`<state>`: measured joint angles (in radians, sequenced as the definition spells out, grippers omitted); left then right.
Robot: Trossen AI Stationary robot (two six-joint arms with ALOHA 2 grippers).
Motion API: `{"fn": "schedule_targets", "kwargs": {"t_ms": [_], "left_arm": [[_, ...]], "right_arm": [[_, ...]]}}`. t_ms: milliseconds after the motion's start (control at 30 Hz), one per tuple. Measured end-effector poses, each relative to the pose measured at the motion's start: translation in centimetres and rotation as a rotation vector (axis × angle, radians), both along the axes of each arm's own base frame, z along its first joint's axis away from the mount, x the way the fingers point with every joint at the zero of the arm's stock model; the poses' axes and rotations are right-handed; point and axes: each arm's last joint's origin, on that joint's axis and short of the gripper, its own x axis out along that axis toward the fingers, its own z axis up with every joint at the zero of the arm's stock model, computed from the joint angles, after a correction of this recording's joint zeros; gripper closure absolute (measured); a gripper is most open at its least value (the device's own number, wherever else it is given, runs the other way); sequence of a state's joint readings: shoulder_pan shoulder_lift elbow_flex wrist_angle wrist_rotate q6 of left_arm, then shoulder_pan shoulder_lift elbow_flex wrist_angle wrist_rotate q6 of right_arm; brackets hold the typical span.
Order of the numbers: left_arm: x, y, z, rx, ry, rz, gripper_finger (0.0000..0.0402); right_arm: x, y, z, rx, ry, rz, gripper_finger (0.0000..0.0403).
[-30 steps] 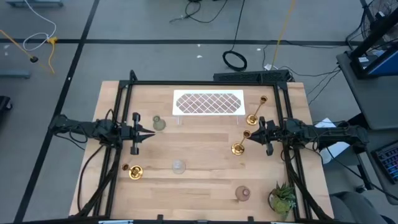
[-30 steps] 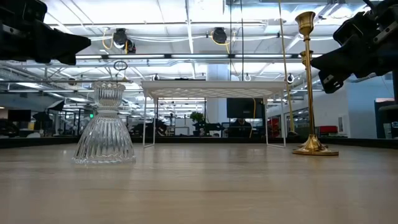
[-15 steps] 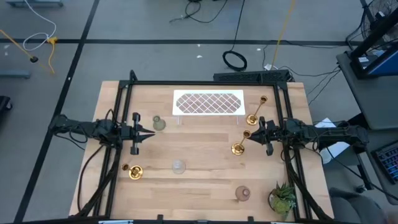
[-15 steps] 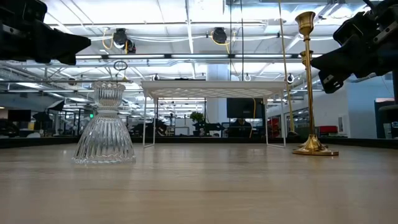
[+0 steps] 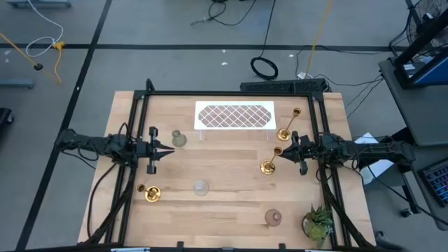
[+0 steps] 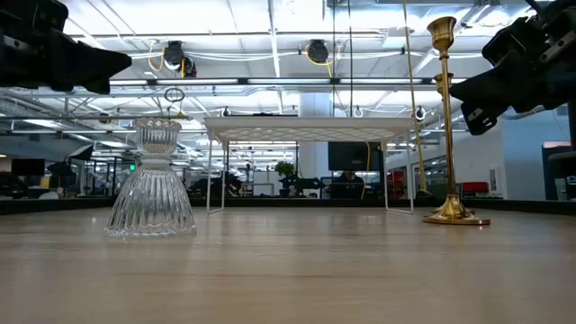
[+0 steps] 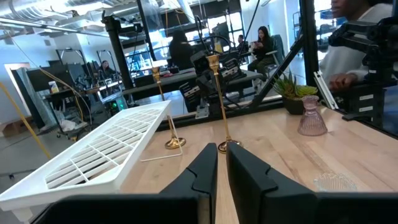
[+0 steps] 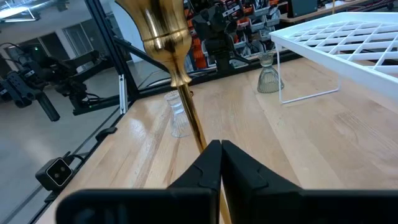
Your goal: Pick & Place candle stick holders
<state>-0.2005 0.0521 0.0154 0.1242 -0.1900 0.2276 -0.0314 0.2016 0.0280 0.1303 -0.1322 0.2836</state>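
Two tall gold holders stand on their round bases at the right: one (image 5: 271, 159) just off my right gripper's tips, one (image 5: 288, 124) by the tray. The short gold holder (image 5: 152, 192) stands near left. The greenish glass (image 5: 179, 138), clear glass (image 5: 201, 186) and pinkish glass (image 5: 273, 217) stand apart on the table. My left gripper (image 5: 170, 146) is shut and empty, above the table beside the greenish glass. My right gripper (image 5: 286, 150) is shut and empty; the near holder's stem (image 8: 186, 106) rises close before its fingers.
The white lattice tray (image 5: 234, 115) stands on wire legs at the far middle. A green potted plant (image 5: 318, 224) sits at the near right corner. Black frame rails (image 5: 133, 140) run along both sides. People sit beyond the table in the left wrist view (image 7: 354, 43).
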Motion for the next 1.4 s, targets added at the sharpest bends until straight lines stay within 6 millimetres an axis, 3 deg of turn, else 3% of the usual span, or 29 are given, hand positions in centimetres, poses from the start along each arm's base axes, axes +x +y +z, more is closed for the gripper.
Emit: {"fn": "schedule_targets", "kwargs": {"t_ms": [1100,1400], "left_arm": [[0.00,0.00,0.00,0.000,0.000,0.000,0.0360],[0.00,0.00,0.00,0.000,0.000,0.000,0.0360]], "right_arm": [[0.00,0.00,0.00,-0.005,-0.001,0.000,0.0399],[0.02,-0.01,0.40,-0.607,-0.101,0.031,0.0399]]}}
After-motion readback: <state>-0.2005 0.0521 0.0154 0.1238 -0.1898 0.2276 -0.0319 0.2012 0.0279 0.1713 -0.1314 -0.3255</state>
